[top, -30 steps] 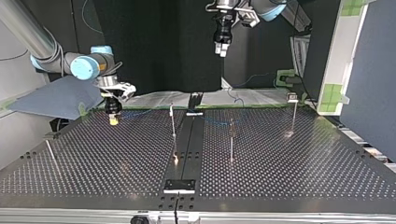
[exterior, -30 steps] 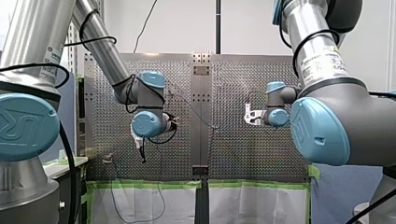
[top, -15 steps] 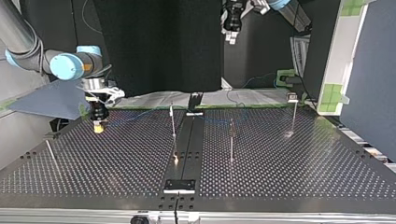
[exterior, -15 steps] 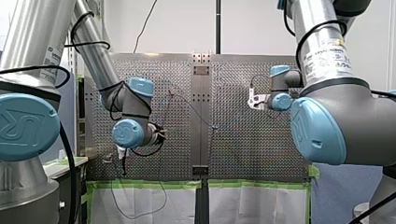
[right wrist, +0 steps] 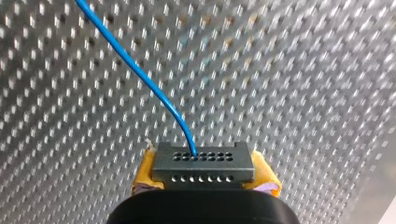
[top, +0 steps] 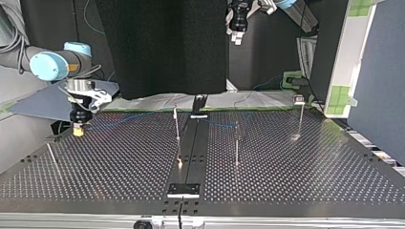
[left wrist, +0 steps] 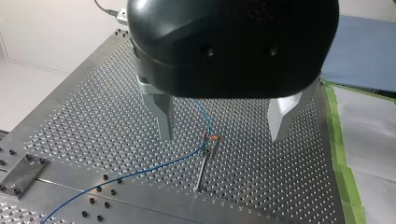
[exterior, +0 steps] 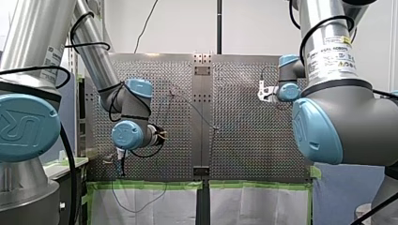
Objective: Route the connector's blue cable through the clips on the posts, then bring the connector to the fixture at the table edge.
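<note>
R gripper [right wrist: 204, 183] clamped on connector [right wrist: 203, 163] btwn yellow pads [right wrist: 145, 179], blue cable [right wrist: 135, 74] running off over perforated table [right wrist: 303, 93], L gripper [left wrist: 223, 125] jaws apart, above clip post [left wrist: 202, 169]

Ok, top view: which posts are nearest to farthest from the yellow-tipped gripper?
1. Thin post, view's left edge, nearest my right gripper.
2. Second post, left of centre.
3. Third post, right of centre.
4. Last post, far right.
</note>
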Controlling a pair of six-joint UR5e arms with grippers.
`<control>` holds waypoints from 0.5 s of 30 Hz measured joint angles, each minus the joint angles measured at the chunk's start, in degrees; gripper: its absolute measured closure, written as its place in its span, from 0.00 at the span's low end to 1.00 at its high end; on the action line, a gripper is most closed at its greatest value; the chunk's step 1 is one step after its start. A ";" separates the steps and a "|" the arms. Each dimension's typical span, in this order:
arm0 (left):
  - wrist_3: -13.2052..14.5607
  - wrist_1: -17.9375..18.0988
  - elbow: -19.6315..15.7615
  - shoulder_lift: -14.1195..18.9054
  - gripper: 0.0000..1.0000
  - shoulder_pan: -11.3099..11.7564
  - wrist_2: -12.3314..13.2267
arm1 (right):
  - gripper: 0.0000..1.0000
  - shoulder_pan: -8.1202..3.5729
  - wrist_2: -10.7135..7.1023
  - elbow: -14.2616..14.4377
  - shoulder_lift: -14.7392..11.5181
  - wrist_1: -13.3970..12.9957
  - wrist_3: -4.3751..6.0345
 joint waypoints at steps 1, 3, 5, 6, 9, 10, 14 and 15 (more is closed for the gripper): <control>0.00 -0.01 0.00 0.00 0.00 0.00 0.00 | 1.00 -0.31 0.48 0.00 -0.01 0.41 -0.06; 0.04 -0.05 0.00 0.00 0.00 0.01 0.01 | 1.00 -0.79 1.23 0.00 -0.02 1.03 -0.18; 0.09 -0.08 0.00 0.00 0.00 0.01 0.04 | 1.00 -1.38 1.99 0.00 -0.03 1.53 -0.35; 0.14 -0.11 0.01 0.00 0.00 0.01 0.05 | 1.00 -1.64 2.19 0.00 -0.03 1.66 -0.42; 0.22 -0.24 0.01 0.00 0.00 0.02 0.08 | 1.00 -2.55 2.53 0.00 -0.04 2.01 -0.57; 0.22 -0.28 0.01 0.00 0.00 0.03 0.09 | 1.00 -2.90 2.58 0.00 -0.05 2.10 -0.61; 0.26 -0.36 0.04 0.00 0.00 0.09 0.10 | 1.00 -3.82 2.61 0.00 -0.10 1.90 -0.66; 0.26 -0.37 0.05 0.00 0.00 0.11 0.10 | 1.00 -4.05 2.61 0.00 -0.11 1.75 -0.66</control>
